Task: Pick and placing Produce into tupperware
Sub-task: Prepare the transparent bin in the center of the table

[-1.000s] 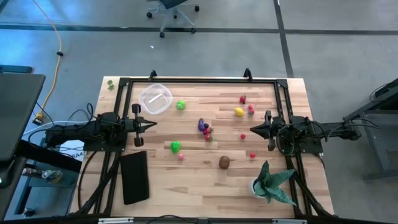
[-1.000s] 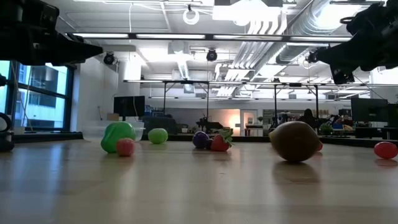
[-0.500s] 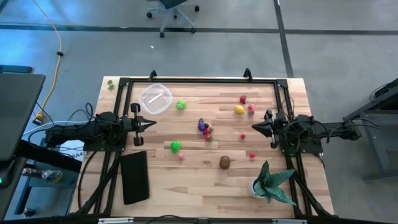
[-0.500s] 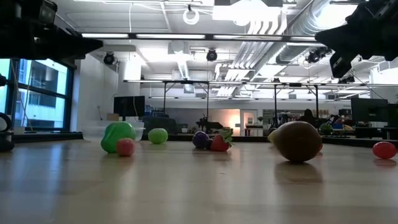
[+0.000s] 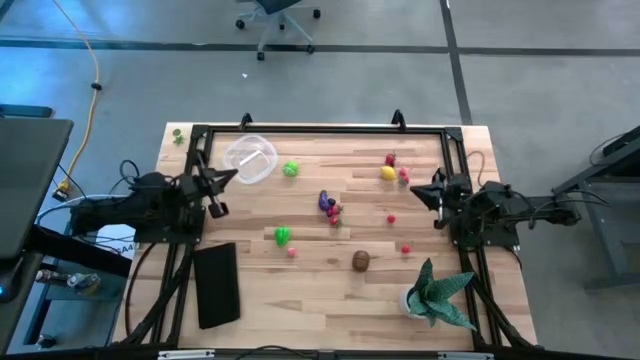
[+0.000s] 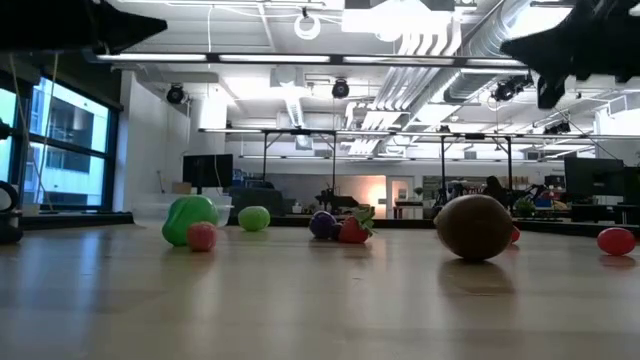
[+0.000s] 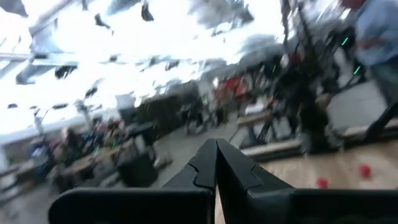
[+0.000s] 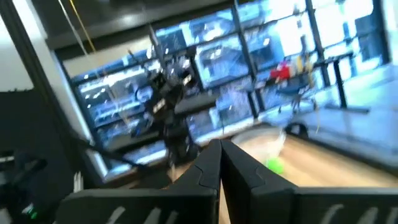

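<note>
The produce lies scattered on the wooden table: a green piece (image 5: 290,169) near the clear tupperware tub (image 5: 250,158), a second green piece (image 5: 282,236), a purple one (image 5: 326,200), a yellow one (image 5: 386,174), a brown one (image 5: 361,261) and several small red ones. My left gripper (image 5: 233,176) is shut and empty, raised above the table just on the near side of the tub, its tips pointing at it. My right gripper (image 5: 414,193) is shut and empty, raised near the table's right side, right of the yellow piece. The low view shows the green (image 6: 188,218) and brown (image 6: 474,227) pieces resting on the tabletop.
A flat black slab (image 5: 217,285) lies at the near left. A spiky green potted plant (image 5: 437,295) stands at the near right. A black metal frame (image 5: 320,128) runs round the table's edges. Bare wood lies along the near side between slab and plant.
My left gripper has risen and swung toward the far edge, its tips now pointing at the tub. My right gripper has risen and drawn back a little toward the table's right edge. Both have stayed shut. The yellow piece has moved a little toward the far edge; the rest of the produce and the tub have hardly moved.
</note>
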`<state>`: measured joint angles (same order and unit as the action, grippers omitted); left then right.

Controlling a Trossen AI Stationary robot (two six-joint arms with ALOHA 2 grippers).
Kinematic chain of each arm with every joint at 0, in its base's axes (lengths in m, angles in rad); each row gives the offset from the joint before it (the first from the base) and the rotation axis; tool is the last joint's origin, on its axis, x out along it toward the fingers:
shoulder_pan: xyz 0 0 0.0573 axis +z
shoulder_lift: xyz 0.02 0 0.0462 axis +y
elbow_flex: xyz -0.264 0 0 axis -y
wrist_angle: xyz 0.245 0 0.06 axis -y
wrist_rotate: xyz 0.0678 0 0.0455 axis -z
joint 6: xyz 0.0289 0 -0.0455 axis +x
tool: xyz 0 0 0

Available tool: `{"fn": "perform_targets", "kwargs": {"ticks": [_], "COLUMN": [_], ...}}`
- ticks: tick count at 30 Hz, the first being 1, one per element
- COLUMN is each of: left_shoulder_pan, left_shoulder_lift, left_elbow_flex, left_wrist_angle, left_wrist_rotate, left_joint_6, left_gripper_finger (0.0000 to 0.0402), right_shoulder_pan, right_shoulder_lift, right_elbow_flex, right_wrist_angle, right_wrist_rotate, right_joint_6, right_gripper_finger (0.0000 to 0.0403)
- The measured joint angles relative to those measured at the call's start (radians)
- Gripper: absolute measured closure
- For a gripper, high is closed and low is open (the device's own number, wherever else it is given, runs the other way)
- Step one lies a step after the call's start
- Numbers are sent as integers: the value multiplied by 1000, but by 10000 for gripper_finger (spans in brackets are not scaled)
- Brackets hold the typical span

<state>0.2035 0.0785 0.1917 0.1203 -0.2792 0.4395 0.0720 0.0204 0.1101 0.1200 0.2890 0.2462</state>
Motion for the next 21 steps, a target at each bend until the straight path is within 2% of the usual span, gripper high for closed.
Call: {"fn": "perform_targets", "kwargs": {"ticks": [3,6,8,10,13,19,21], "left_shoulder_pan": [0,9,48,113,248,562,640], "left_shoulder_lift": [85,200,288,385,543,910,1028], "left_elbow_flex": [112,228,301,365,451,592,642], "left_wrist_angle": [-148,-287,-372,-434,-480,-493,-509], "left_wrist_rotate": [-100,-215,-253,-249,-150,264,345], "left_joint_6": [-25,-73,-120,-163,-187,-169,-148], "left_gripper_finger": [401,401,401,401,401,401,401], "right_shoulder_pan": [0,0,0,-1,-1,-13,-30], "right_shoulder_lift": [5,33,69,112,188,347,391], "right_elbow_flex": [69,154,207,256,320,425,450], "right_wrist_angle": [-43,-116,-182,-234,-266,-387,-454], "right_wrist_rotate": [28,116,195,234,235,232,232], "right_joint_6": [-57,-104,-108,-109,-112,-23,38], "right_gripper_finger": [402,402,402,402,402,402,402]}}
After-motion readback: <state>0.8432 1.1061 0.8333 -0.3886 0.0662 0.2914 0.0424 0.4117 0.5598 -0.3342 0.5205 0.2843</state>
